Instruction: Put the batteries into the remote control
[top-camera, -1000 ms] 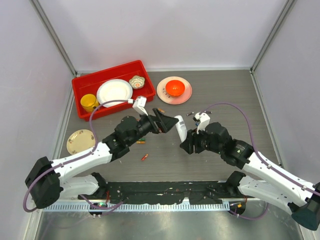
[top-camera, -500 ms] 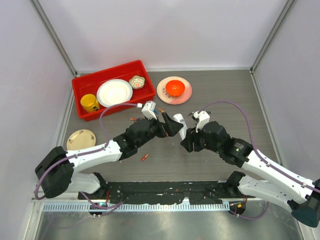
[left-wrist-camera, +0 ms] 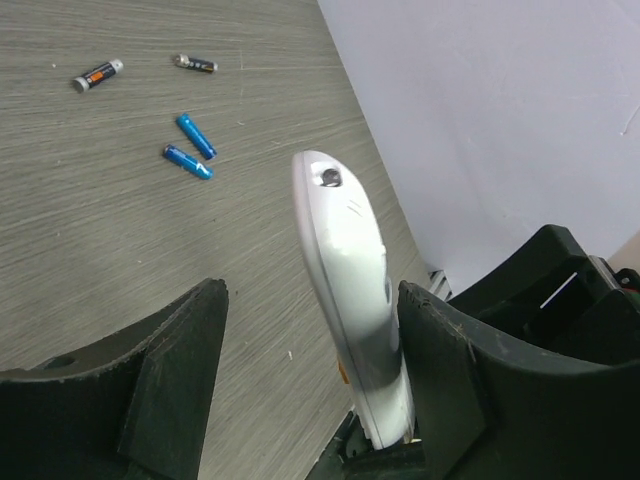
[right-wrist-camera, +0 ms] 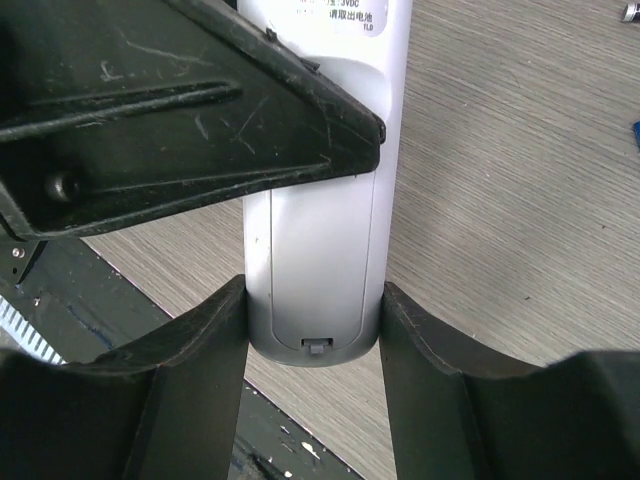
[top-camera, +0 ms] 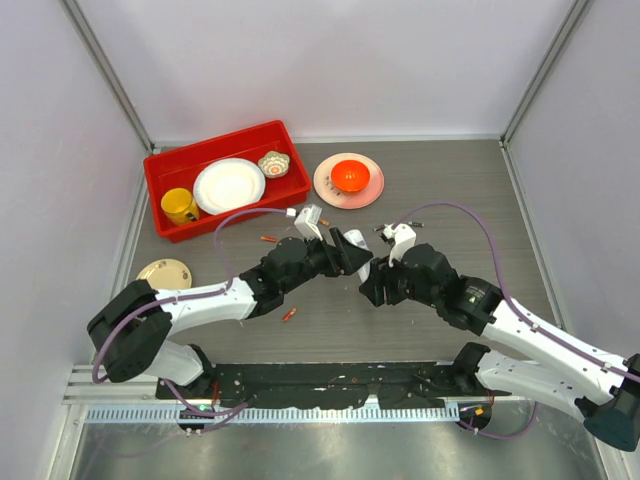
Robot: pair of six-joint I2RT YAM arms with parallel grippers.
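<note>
Two robot arms are meeting over a grey wooden table [top-camera: 420, 180], sharing one object between them. The remote control [left-wrist-camera: 345, 290], a slim white bar, is standing off the table with its rounded tip rising free. The right gripper [right-wrist-camera: 315, 320] is pinching the remote's lower end, one dark finger pressing each long edge. The left gripper [left-wrist-camera: 312, 300] is straddling the remote higher up with its jaws spread. One finger is sitting right beside the remote, perhaps touching it. The other finger is standing clearly apart from it, so this hand is not yet holding anything.

The right wrist view is showing the remote's back, with a printed label and a small catch at the held end. No dark battery recess is showing there, so the cover is probably still on.

The batteries [left-wrist-camera: 187, 161] are lying loose on the table well beyond the remote's tip. Two blue ones are lying close together, and two darker ones are lying farther from the remote.

The step in hand is probably a second grip or a handover. It is calling for the left gripper to centre itself, so both fingers meet the remote together without tipping it. The right gripper should be holding firm until then, and neither hand should be covering the catch.
</note>
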